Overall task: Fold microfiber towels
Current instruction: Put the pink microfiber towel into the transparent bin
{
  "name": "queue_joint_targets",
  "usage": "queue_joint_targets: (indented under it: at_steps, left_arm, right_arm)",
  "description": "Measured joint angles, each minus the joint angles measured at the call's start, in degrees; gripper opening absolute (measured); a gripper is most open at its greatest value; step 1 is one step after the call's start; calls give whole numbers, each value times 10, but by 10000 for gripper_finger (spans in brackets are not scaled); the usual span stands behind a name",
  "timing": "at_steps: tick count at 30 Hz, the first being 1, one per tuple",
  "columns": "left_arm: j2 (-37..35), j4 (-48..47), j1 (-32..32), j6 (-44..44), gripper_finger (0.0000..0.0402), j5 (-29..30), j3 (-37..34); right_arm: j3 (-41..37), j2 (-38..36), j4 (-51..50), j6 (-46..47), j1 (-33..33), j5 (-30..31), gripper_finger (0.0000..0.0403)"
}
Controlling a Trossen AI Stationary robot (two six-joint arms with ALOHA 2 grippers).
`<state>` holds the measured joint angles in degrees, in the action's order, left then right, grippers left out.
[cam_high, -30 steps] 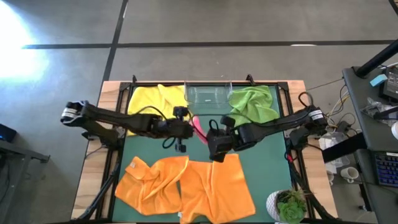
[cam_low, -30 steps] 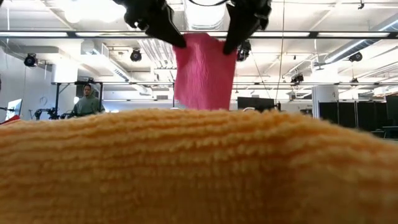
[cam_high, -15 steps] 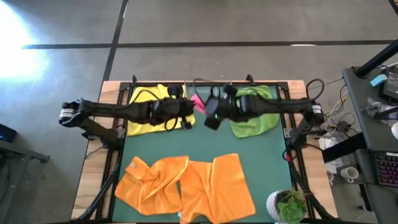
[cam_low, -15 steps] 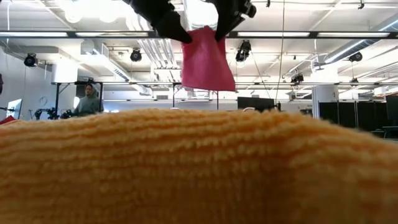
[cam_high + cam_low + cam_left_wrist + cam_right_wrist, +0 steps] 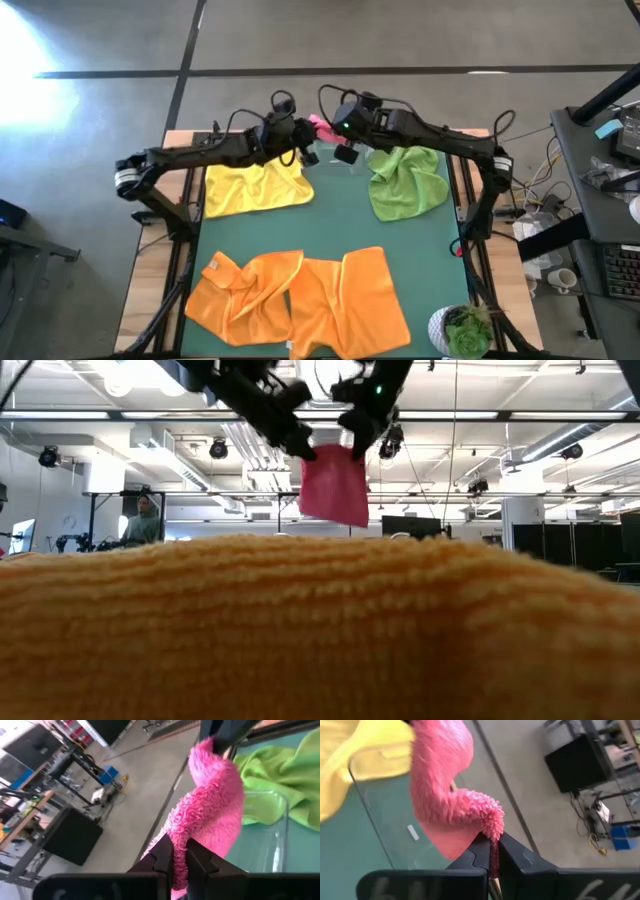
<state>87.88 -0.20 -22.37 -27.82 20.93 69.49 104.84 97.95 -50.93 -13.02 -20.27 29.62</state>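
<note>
At the near edge of the green table (image 5: 330, 225) two orange towels (image 5: 300, 300) lie side by side, touching, both wrinkled; a potted plant (image 5: 462, 335) stands at the near right corner. In the low view the orange cloth fills the whole foreground. Between these towels and the far row, the middle of the table is free, so there is open room to move.

In the far row, the yellow towel (image 5: 255, 185) lies on the left and the green towel (image 5: 410, 178) on the right, crumpled. A clear tray (image 5: 335, 160) stands between them at the far edge.

The pink towel (image 5: 322, 127) hangs in the air above the tray. The left gripper (image 5: 303, 150) is closed on one top corner and the right gripper (image 5: 342, 140) is closed on the other, so the cloth hangs down between them.

One second ago both grippers held the pink towel nearer the middle of the table; now they have moved to the far edge, and the yellow and green towels are uncovered.

Beyond the table there is a grey concrete floor. In the low view a person (image 5: 143, 520) stands far back on the left, under ceiling lights.
</note>
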Motion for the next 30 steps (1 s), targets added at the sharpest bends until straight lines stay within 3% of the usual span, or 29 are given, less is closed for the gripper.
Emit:
queue_joint_targets:
  at_steps: [11,22,25,27,30]
  left_arm:
    - [121,-32,-33,-59,12,-25,54]
    - [187,-86,-72,-62,12,-25,111]
    - [189,-101,-84,-61,12,-27,126]
    - [189,-99,-86,-60,12,-46,130]
    - [185,-144,-88,-59,12,-128,128]
  right_arm:
    - [-1,78,20,-64,-92,-63,8]
    - [-1,106,89,-142,-128,-65,8]
    - [-1,107,96,-169,-134,-93,8]
    - [-1,108,94,-182,-135,-122,8]
    - [-10,109,94,-205,-134,-159,8]
